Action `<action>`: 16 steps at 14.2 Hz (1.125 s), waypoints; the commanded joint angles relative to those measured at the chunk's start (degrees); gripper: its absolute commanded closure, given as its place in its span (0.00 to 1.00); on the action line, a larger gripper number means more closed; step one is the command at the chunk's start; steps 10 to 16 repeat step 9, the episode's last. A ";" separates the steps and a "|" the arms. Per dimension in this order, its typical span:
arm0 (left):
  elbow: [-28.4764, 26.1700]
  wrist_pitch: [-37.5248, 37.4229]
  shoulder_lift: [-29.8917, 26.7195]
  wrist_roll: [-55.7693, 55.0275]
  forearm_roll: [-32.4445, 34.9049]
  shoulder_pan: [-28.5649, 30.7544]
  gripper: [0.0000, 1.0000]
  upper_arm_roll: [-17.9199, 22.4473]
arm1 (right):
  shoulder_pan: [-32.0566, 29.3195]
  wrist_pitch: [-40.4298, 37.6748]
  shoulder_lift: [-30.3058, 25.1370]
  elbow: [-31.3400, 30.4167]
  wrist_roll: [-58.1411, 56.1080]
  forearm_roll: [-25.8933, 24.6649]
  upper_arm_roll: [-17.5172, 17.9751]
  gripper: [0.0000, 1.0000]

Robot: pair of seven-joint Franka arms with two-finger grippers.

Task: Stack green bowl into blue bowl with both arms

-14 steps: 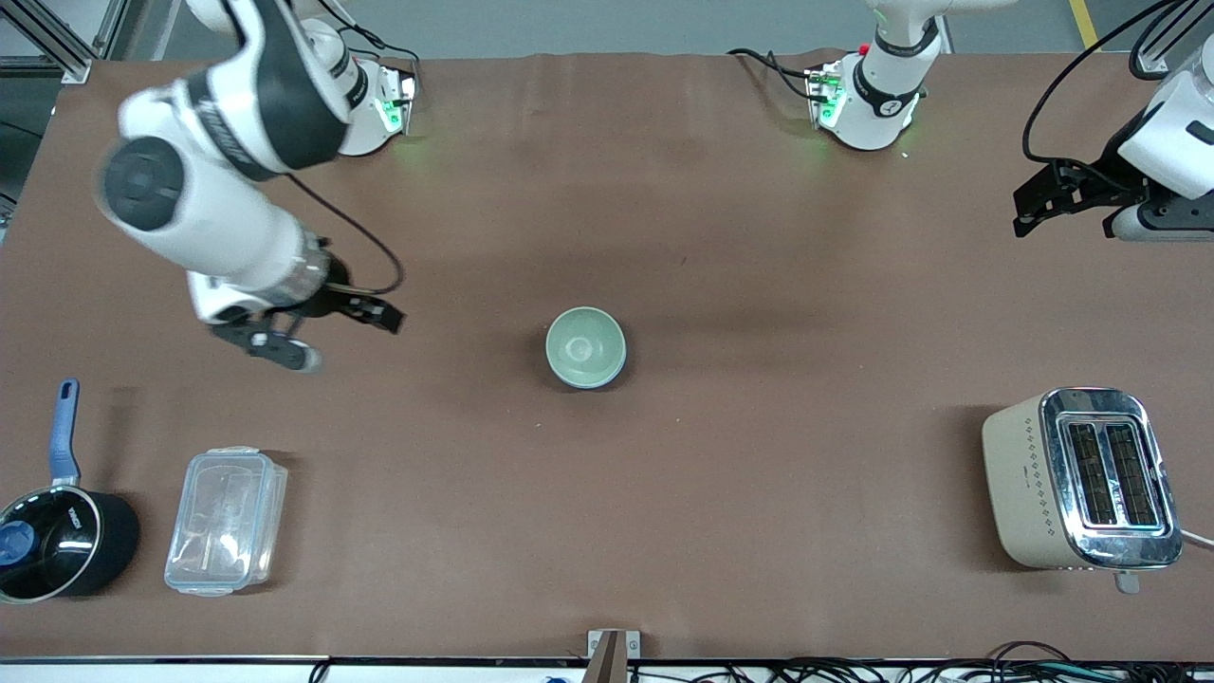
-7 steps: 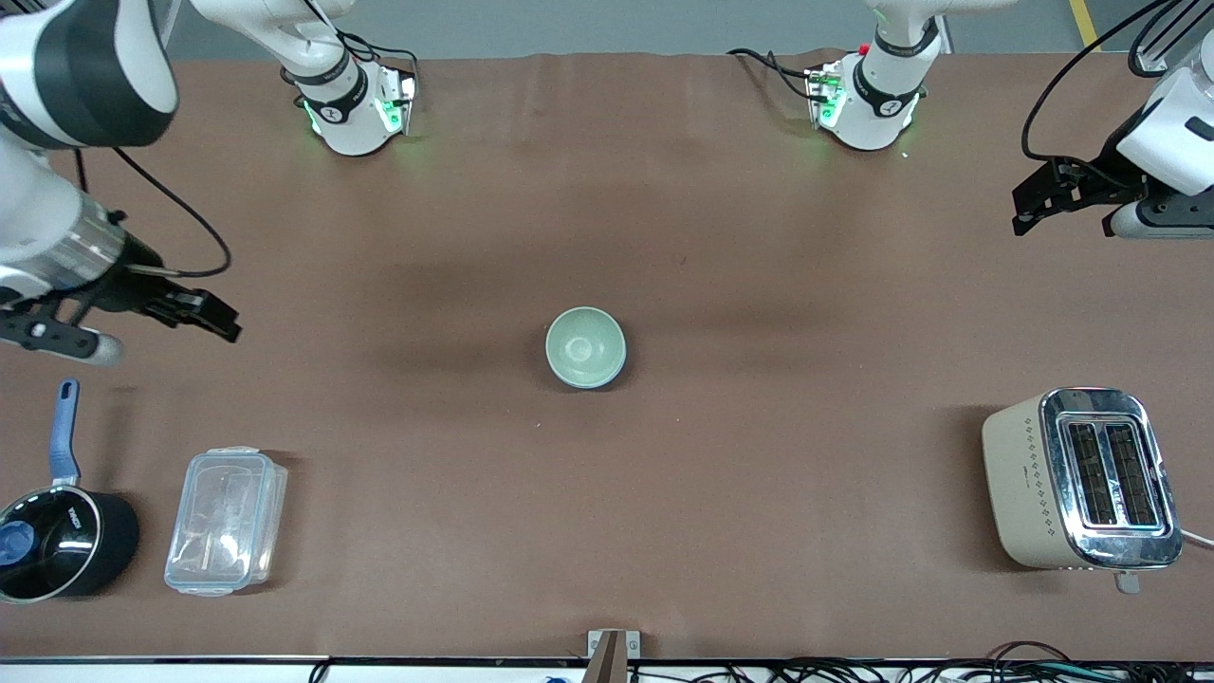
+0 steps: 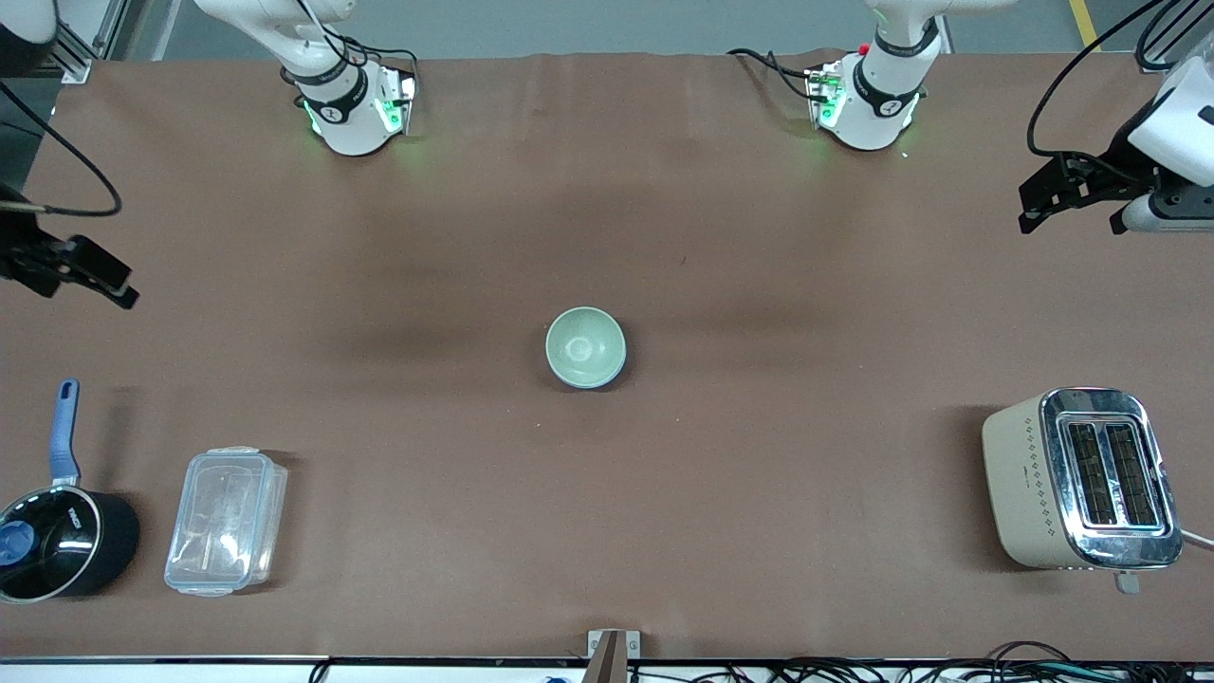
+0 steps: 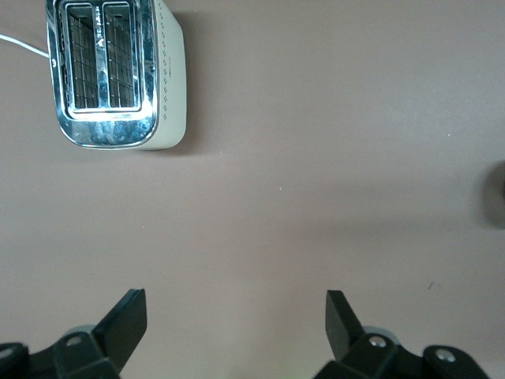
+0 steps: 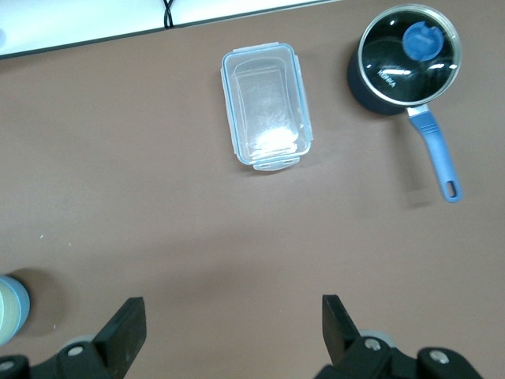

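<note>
The green bowl [image 3: 584, 345] sits nested inside the blue bowl [image 3: 623, 364] at the middle of the table; only a thin blue edge shows around it. The stacked pair also shows at the border of the right wrist view, green bowl [image 5: 6, 309] in blue bowl [image 5: 24, 304]. My right gripper [image 3: 90, 275] is open and empty, up over the table's edge at the right arm's end; its own view [image 5: 233, 332] shows bare table between the fingers. My left gripper [image 3: 1029, 204] is open and empty over the left arm's end of the table, jaws wide over bare table [image 4: 235, 324].
A cream toaster [image 3: 1081, 479] stands near the front edge at the left arm's end. A black saucepan with a blue handle [image 3: 57, 531] and a clear plastic box [image 3: 226, 520] lie near the front edge at the right arm's end. Brown mat covers the table.
My right arm has swung away from the bowls toward its end of the table and mostly out of the front view. The left gripper has barely shifted. The bowls have not moved.
</note>
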 commanded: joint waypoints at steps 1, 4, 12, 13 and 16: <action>1.88 -0.37 0.81 0.73 -0.50 -0.30 0.00 0.20 | -1.88 -6.74 1.10 6.87 -3.20 -1.28 1.19 0.00; 2.06 -0.37 0.99 0.73 -0.41 -0.30 0.00 0.20 | -1.27 -12.46 4.27 11.71 -2.95 -1.28 1.28 0.00; 2.06 -0.98 0.99 0.64 -0.24 -0.30 0.00 0.20 | 2.25 -12.04 4.19 9.71 1.09 -1.19 1.81 0.00; 2.06 -0.98 0.99 0.64 -0.24 -0.30 0.00 0.20 | 2.25 -12.04 4.19 9.71 1.09 -1.19 1.81 0.00; 2.06 -0.98 0.99 0.64 -0.24 -0.30 0.00 0.20 | 2.25 -12.04 4.19 9.71 1.09 -1.19 1.81 0.00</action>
